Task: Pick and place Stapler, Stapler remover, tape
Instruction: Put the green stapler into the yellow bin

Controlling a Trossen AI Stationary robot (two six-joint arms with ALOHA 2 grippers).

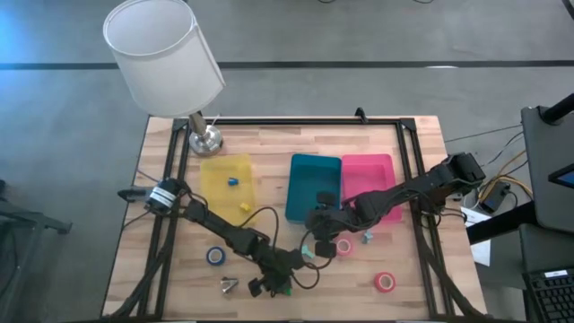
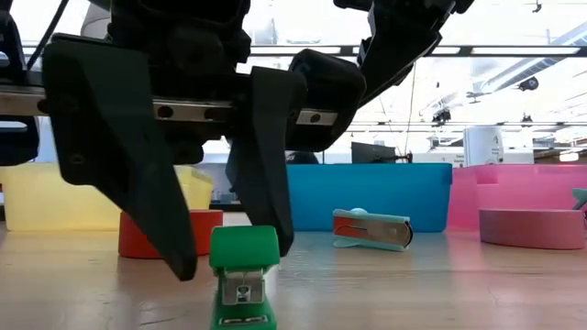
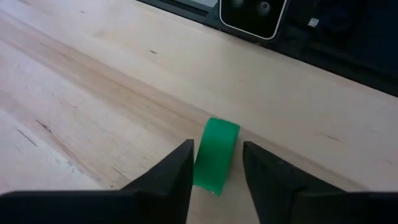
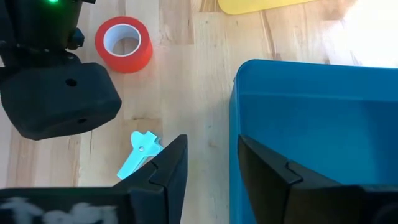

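A small green stapler (image 1: pixel 285 289) lies on the table near its near edge. My left gripper (image 1: pixel 269 283) is down over it, open. Its two fingers stand on either side of the stapler (image 3: pixel 216 155), with the tips reaching nearly to the wood (image 2: pixel 243 270). My right gripper (image 1: pixel 319 221) is open and hovers by the blue tray's (image 4: pixel 311 112) near left corner. A light teal stapler remover (image 4: pixel 140 155) lies below it (image 2: pixel 371 229). Tape rolls rest flat on the table: blue (image 1: pixel 215 257), pink (image 1: pixel 343 246), red (image 1: pixel 386 282), and another red one (image 4: pixel 124 43).
Yellow (image 1: pixel 227 187), blue (image 1: pixel 314 184) and pink (image 1: pixel 368 179) trays stand side by side mid-table, and the yellow one holds small items. A lamp (image 1: pixel 166 54) stands at the far left corner. A metal clip-like piece (image 1: pixel 230 285) lies left of the stapler. Another teal piece (image 1: pixel 366 237) sits by the pink tray.
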